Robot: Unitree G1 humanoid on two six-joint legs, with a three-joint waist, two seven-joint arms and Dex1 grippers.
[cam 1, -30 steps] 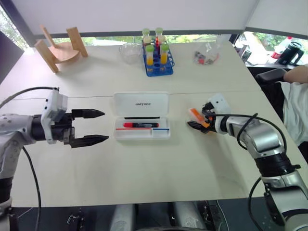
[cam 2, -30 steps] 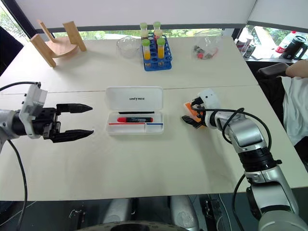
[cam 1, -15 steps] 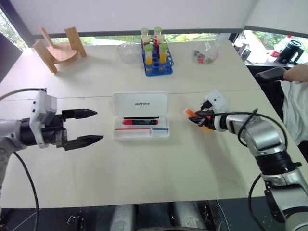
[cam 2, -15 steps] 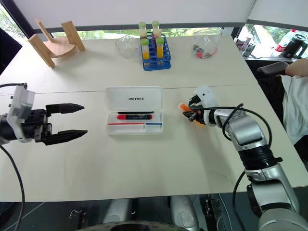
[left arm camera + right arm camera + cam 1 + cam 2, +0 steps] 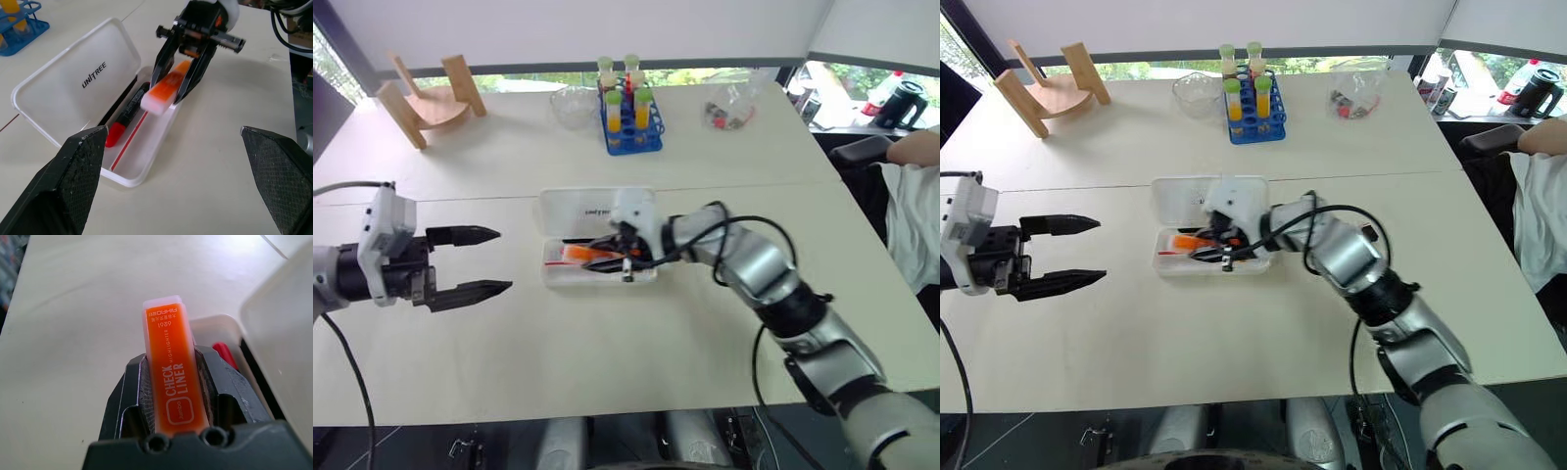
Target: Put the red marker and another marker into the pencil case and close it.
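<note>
Lying open near the middle of the desk is the pencil case point(image 5: 599, 240), a flat white box with its lid point(image 5: 78, 88) tipped back toward the far edge. The lid has small dark letters on it. The red marker point(image 5: 128, 114) lies inside the tray, close to the hinge, with its red end toward the left edge of the desk. A thin red stripe runs along the tray floor beside it.

The orange marker point(image 5: 166, 89) is short and fat, with a pale end. It is held just above the tray, tilted, and it does not look like it is lying down yet. The right gripper point(image 5: 605, 257) is pinching it between its two black fingers point(image 5: 164, 61), and the pale end sticks out past the fingertips. The right arm reaches across the desk from the right side to get there.

The left gripper point(image 5: 478, 261) hangs over the desk near the left edge, well apart from the case. Its two black fingers are spread wide with nothing between them, and they point toward the case.

Near the far edge stands a blue rack point(image 5: 628, 125) with tubes of yellow and orange liquid. A clear bowl point(image 5: 571, 106) sits just beside it. A wooden stand point(image 5: 426, 98) sits at the far left corner. A small clear bag point(image 5: 732, 110) lies toward the far right corner.
</note>
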